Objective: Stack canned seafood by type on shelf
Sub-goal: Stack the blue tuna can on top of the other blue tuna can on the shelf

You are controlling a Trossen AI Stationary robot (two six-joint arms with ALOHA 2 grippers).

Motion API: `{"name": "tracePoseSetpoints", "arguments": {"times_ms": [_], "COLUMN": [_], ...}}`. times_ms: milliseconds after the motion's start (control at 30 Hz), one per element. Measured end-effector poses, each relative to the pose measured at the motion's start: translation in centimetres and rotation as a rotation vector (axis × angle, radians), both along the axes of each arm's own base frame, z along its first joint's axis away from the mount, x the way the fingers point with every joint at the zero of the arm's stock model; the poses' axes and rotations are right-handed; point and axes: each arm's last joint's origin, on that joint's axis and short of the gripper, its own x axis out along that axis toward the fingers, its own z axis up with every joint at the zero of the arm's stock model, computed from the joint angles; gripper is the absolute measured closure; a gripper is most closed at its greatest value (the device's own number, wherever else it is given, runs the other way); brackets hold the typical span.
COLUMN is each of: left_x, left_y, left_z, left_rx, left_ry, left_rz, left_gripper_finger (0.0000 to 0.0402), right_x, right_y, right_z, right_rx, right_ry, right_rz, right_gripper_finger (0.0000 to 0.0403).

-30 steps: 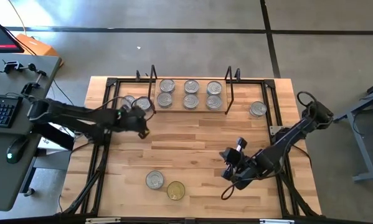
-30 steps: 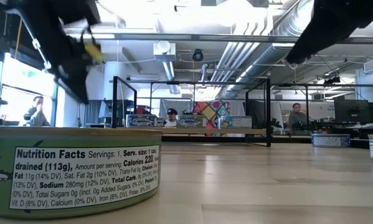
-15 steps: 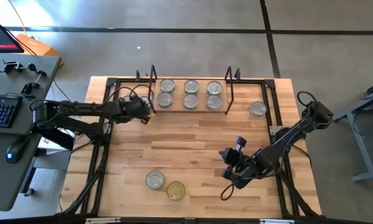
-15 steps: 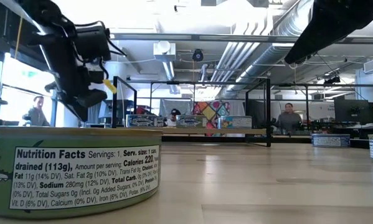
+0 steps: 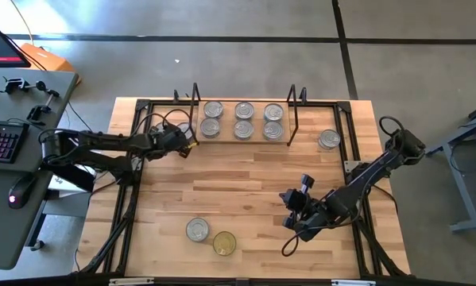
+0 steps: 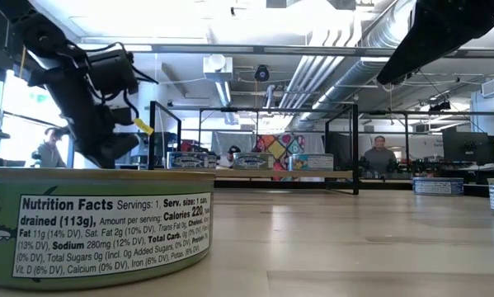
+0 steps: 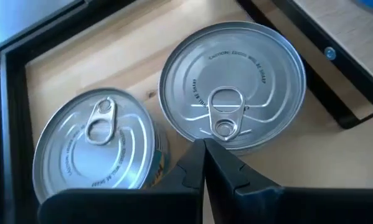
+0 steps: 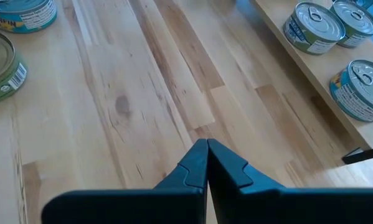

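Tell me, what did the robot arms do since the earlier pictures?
The left gripper swung toward the table's far-left corner, came down over two silver tins beside the shelf, and snapped shut on nothing. The right gripper stayed shut over bare wood near the table's right side, and no tin moved.

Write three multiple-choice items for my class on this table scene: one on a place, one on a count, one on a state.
1. Where is the gold-lidded tin?
A. on the shelf
B. on the table's near part, beside a silver-lidded tin
C. held by the right gripper

2. How many tins lie on the shelf?
A. three
B. six
C. nine

3. How do the left gripper's fingers stand?
A. shut, empty
B. wide open
C. clamped on a tin

Answers: 1 B, the high view shows it beside the silver-lidded tin near the front edge. 2 B, two rows of three. 3 A, the left wrist view shows them together above two tins.
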Motion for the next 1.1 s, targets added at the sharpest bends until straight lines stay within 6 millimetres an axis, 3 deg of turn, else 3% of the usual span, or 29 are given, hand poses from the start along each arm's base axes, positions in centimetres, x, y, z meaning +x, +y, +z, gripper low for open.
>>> {"name": "tracePoseSetpoints", "arguments": {"times_ms": [167,467,633,767,1100], "left_x": [0.1,-1.1,-0.9,-0.8,-0.3], "left_y": [-0.2,-2.7,-3.5,-2.7,0.5], "left_z": [0.0,0.4,1.6,2.3,1.8], "left_rx": [-0.033,-0.237,-0.143,0.008,0.038], "left_ry": [-0.03,-0.066,-0.142,-0.14,-0.121], "left_rz": [-0.033,-0.063,-0.1,-0.066,-0.04], "left_gripper_finger": [0.0401,0.0401,0.0401,0.0401,0.0401], "right_x": [0.1,0.2,0.3,0.4,0.5], "right_y": [-0.1,-0.2,-0.4,-0.5,-0.6], "right_z": [0.0,0.0,0.0,0.0,0.0], "right_rx": [0.01,0.022,0.016,0.016,-0.007], "right_ry": [0.002,0.0,0.003,0.002,0.017], "right_rz": [-0.008,-0.015,-0.015,-0.02,0.004], "right_gripper_finger": [0.0402,0.0402,0.0402,0.0402,0.0402]}}
